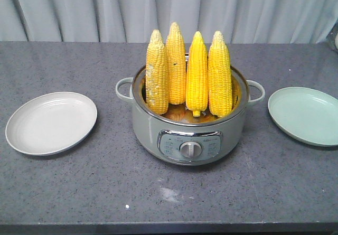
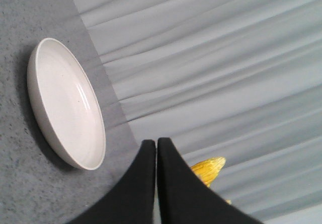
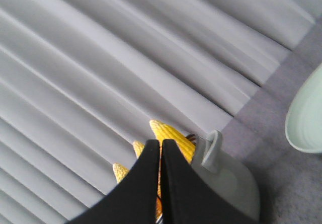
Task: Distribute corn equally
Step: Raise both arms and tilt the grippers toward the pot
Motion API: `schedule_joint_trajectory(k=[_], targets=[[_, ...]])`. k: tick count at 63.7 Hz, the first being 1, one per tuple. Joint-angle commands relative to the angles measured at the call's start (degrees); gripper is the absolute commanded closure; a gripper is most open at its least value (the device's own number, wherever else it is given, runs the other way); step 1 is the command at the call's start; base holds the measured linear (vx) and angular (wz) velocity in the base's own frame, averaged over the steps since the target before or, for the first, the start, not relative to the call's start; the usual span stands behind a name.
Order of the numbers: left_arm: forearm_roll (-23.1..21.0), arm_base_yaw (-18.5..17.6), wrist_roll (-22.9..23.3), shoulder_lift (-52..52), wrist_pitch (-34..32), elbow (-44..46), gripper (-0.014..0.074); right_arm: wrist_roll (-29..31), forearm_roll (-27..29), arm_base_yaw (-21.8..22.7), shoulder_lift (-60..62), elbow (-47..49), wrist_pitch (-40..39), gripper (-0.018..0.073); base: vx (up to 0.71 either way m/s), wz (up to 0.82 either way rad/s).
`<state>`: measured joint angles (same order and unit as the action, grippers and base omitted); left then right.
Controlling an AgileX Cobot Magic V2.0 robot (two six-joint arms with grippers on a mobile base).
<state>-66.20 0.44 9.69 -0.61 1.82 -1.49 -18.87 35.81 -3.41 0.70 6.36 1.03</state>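
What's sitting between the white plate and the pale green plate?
In the front view, a grey electric pot stands midway between the white plate and green plate, holding four upright corn cobs; the counter on either side of it is bare.

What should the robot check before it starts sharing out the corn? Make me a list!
1. All four corn cobs standing in the pot: ok.
2. White plate has no corn on it: ok.
3. Green plate has no corn on it: ok for the part in view; its right edge is cut off.
4. Left claw open, ready to grab: not ok, it is shut.
5. Right claw open, ready to grab: not ok, it is shut.
6. Pot cool enough to reach into: cannot tell.
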Motion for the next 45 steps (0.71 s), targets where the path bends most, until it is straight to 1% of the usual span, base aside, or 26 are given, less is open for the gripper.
schedule_joint_trajectory(k=[1, 10, 13, 17, 22, 24, 29, 33, 37, 39, 40, 45], targets=[[-5.7, -0.2, 0.5, -1.0, -2.4, -0.3, 0.0603, 4.2, -5.1, 0.3, -1.0, 7.2, 2.0, 0.0562, 0.00, 0.00], [-6.1, -0.2, 0.5, -1.0, -1.8, -0.3, 0.0603, 10.5, -8.8, 0.3, -4.0, 15.1, 11.4, 0.0562, 0.00, 0.00], [-6.6, -0.2, 0.5, -1.0, -1.8, -0.3, 0.0603, 13.4, -9.0, 0.3, -5.8, 17.3, 14.6, 0.0562, 0.00, 0.00], [-8.4, -0.2, 0.5, -1.0, -1.4, 0.0, 0.0603, 17.4, -9.0, 0.3, -8.6, 20.3, 19.1, 0.0562, 0.00, 0.00], [-8.4, -0.2, 0.4, -1.0, -0.1, 1.4, 0.0603, 21.5, -9.0, 0.3, -12.1, 23.3, 24.1, 0.0562, 0.00, 0.00], [-7.8, -0.2, -0.1, -1.0, 0.4, 2.4, 0.0603, 23.0, -9.0, 0.3, -13.9, 24.7, 26.0, 0.0562, 0.00, 0.00], [-5.8, -0.2, -4.0, -1.0, 1.1, 5.5, 0.0603, 26.5, -9.0, 0.3, -18.1, 28.3, 30.1, 0.0562, 0.00, 0.00], [-3.9, -0.2, -8.9, -1.0, 1.5, 9.2, 0.0603, 29.6, -9.0, 0.3, -21.9, 31.2, 33.5, 0.0562, 0.00, 0.00], [-2.1, -0.2, -15.8, -0.8, 2.8, 13.1, 0.0603, 32.8, -8.9, 0.3, -25.7, 34.5, 37.2, 0.0562, 0.00, 0.00], [-1.8, -0.2, -18.6, -0.7, 3.6, 14.6, 0.0603, 34.0, -8.9, 0.3, -27.1, 35.7, 38.6, 0.0562, 0.00, 0.00], [-1.8, -0.2, -20.7, -0.4, 4.2, 15.7, 0.0603, 34.9, -8.9, 0.3, -28.0, 36.5, 39.1, 0.0562, 0.00, 0.00], [-1.8, -0.2, -28.4, 1.2, 8.4, 19.7, 0.0603, 37.4, -8.7, 0.3, -31.0, 39.0, 39.0, 0.0562, 0.00, 0.00]])
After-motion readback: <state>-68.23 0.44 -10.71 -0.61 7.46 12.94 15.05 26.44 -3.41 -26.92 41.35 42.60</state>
